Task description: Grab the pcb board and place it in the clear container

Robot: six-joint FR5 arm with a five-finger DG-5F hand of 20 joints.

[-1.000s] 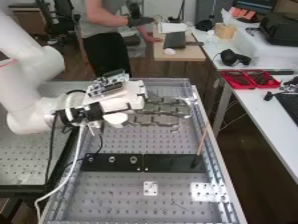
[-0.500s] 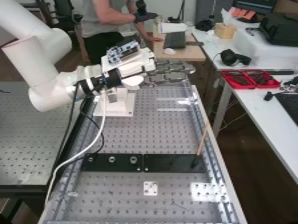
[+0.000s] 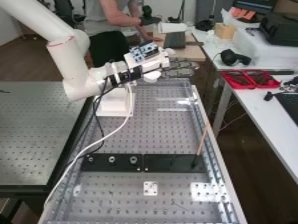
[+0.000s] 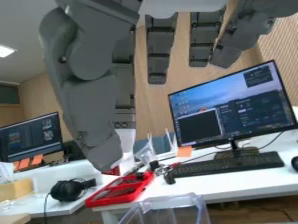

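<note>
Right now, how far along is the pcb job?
Nothing is confirmed done. The hand is open, fingers straight, with no board in its grasp that I can make out. The clear container is in sight, though what it holds I cannot tell. Grabbing and placing both probably remain.

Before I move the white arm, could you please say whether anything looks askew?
Perhaps the thin orange-brown rod: it leans at a slant over the flat black rectangular plate, rather than standing upright.
</note>
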